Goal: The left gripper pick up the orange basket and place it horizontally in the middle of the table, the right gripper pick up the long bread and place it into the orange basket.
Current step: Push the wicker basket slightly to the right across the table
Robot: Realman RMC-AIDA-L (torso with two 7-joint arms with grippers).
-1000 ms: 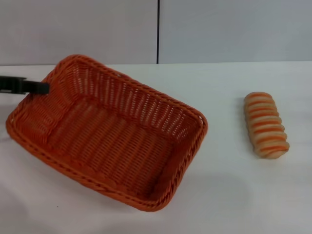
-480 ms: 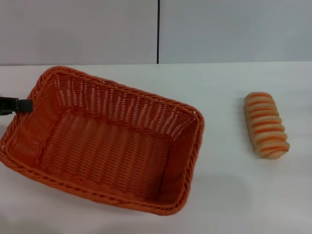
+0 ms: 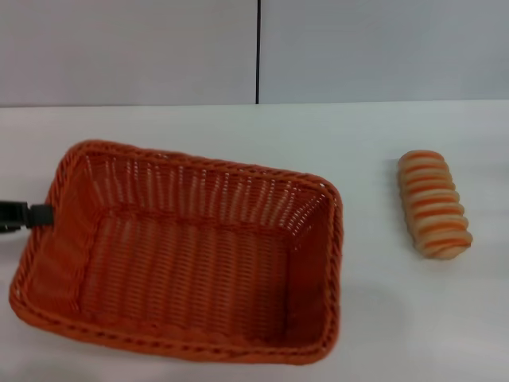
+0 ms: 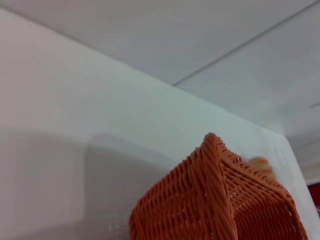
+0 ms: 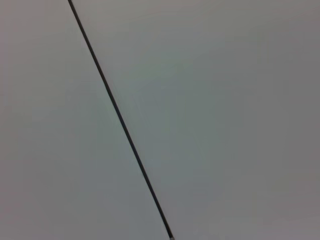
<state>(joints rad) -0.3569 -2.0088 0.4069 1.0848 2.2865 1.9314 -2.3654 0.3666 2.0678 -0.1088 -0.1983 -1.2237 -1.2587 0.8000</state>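
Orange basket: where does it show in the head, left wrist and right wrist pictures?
Head view: the orange basket fills the left half of the table, left gripper at its left rim.
Left wrist view: one basket corner, lower middle.
Right wrist view: not in it.
Shared landmark: the long bread, peeking behind the corner.

I see soft, even overhead light; the tabletop [image 3: 238,127] is bright, without glare. The orange basket [image 3: 183,255] throws a faint shadow and looks slightly blurred. My left wrist view is hazy.
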